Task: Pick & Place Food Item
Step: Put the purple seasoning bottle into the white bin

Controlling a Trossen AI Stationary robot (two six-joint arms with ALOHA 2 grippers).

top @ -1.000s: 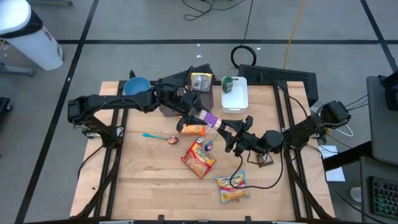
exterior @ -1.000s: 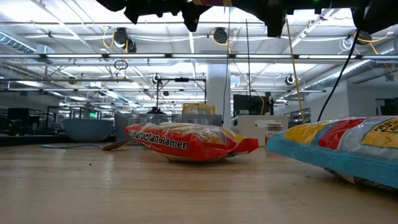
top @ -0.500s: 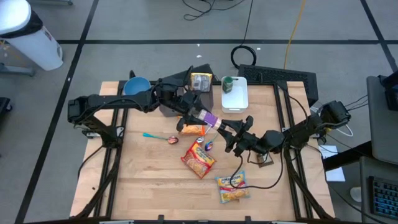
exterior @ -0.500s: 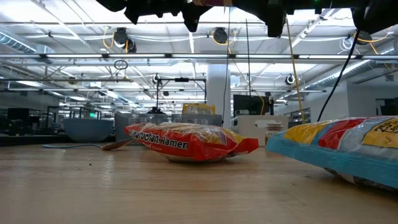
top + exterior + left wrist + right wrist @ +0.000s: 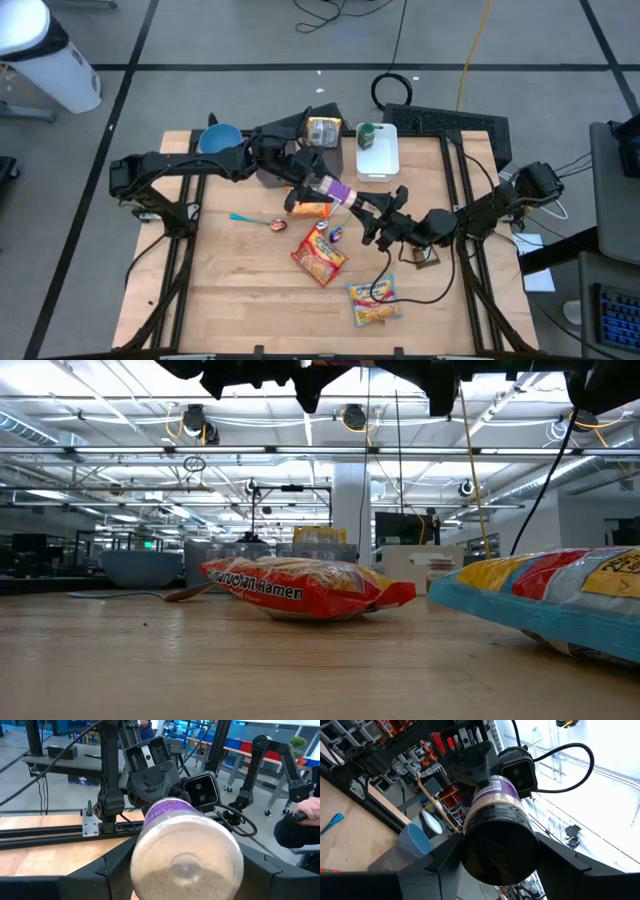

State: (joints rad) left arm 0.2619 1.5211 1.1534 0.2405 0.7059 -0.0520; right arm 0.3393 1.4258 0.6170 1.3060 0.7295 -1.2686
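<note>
A jar with a purple label [image 5: 337, 190], a black lid and a clear base is held level in the air above the table's middle, between both grippers. My left gripper [image 5: 318, 184] is shut on its base end, which shows in the left wrist view [image 5: 186, 856]. My right gripper [image 5: 362, 203] is shut on its lid end, which shows in the right wrist view [image 5: 498, 846]. A red ramen packet [image 5: 319, 257] and a yellow-and-blue packet [image 5: 373, 302] lie flat on the table below. My left gripper holds the jar's clear base end [image 5: 150, 870] between its two fingers [image 5: 107, 870], one on each side. The fingers come level from the table's left and lie along the jar. The jar is clear of the table. My right gripper holds the jar's black lid end [image 5: 470, 855] between its two fingers [image 5: 442, 865], one on each side. The fingers come level from the table's right and lie along the jar, which points at my left gripper.
An orange packet [image 5: 312, 208], two small shiny things [image 5: 328, 232] and a blue-handled spoon [image 5: 258, 220] lie under the jar. A blue bowl [image 5: 220, 138], a dark bin [image 5: 300, 132] and a white tray [image 5: 377, 152] stand along the far edge. A person's hand [image 5: 307, 810] shows beyond the table.
</note>
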